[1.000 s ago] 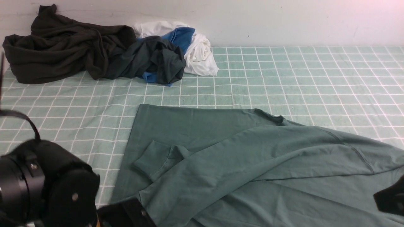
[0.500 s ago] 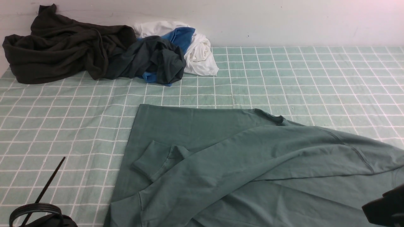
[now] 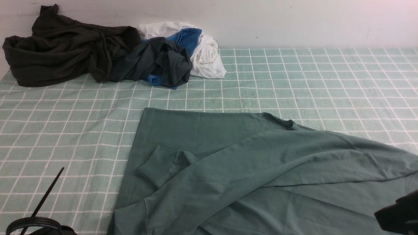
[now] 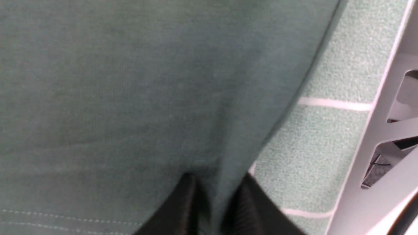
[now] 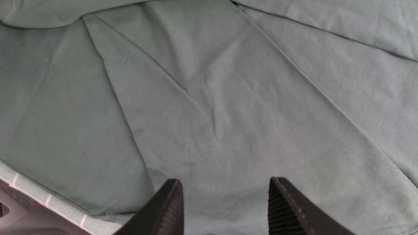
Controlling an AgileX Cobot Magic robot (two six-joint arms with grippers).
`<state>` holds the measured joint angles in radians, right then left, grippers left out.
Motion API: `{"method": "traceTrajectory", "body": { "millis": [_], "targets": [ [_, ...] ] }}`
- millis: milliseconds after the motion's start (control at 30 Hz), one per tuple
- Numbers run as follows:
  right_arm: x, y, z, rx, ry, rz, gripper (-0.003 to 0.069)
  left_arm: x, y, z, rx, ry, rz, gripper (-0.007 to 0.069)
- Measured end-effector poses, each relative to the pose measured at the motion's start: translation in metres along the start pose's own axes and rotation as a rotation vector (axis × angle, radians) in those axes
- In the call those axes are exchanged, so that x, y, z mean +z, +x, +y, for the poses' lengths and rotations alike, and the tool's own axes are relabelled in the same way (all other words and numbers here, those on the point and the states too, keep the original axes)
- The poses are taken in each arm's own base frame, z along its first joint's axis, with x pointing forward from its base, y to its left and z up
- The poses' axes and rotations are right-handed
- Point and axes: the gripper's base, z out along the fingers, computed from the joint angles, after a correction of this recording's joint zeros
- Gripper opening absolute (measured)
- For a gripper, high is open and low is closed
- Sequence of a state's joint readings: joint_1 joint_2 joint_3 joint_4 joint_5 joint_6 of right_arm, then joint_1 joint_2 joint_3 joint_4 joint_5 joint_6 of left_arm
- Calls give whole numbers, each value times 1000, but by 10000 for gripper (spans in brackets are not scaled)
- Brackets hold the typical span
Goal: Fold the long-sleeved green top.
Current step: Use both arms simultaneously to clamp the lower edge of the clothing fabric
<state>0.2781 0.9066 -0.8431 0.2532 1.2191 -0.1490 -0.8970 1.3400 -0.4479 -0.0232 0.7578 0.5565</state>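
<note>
Sprawling creased, the green long-sleeved top (image 3: pixel 261 156) seems partly folded over.

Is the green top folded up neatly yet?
Not yet: the green long-sleeved top lies spread wide over the checked cloth, with one sleeve laid across its body.

Open passage is offered over the far right and middle left of the bench (image 3: pixel 326 81), while the far left is blocked by a heap of garments (image 3: pixel 98 55) and the near middle and right are covered by the green long-sleeved top (image 3: pixel 261 163).
</note>
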Motion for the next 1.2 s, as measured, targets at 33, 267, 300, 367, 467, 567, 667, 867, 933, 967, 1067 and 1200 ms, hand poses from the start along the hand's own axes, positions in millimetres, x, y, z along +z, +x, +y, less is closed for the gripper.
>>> {"method": "traceTrajectory", "body": {
  "millis": [33,267,300,367,467,567,667,867,933,967,1067,1200],
  "targets": [
    [0,0,0,0,0,0,335,0,0,0,-5,0,0,48],
    [0,0,0,-8,0,2,335,-3,-4,3,-152,-6,-9,6],
    [0,0,0,-10,0,2,335,-4,-4,3,-162,-5,-7,6],
    [0,1,0,-53,-3,19,335,-11,-7,6,-196,9,18,6],
    [5,3,1,-131,-15,41,335,-19,-8,7,-198,26,65,6],
    [21,9,5,-278,-52,111,335,-25,-6,8,-183,29,121,6],
    [43,20,8,-448,-84,224,335,-23,2,7,-164,32,190,6],
    [87,48,5,-662,-81,454,337,-20,6,5,-159,34,211,6],
    [97,53,4,-695,-73,490,337,-20,6,5,-161,32,206,6],
    [108,59,4,-738,-66,518,337,-19,5,5,-161,29,201,6],
    [120,66,5,-802,-62,537,337,-19,5,5,-163,27,197,6],
    [134,81,4,-882,-77,563,337,-19,5,5,-167,28,193,6]
  ]
}}
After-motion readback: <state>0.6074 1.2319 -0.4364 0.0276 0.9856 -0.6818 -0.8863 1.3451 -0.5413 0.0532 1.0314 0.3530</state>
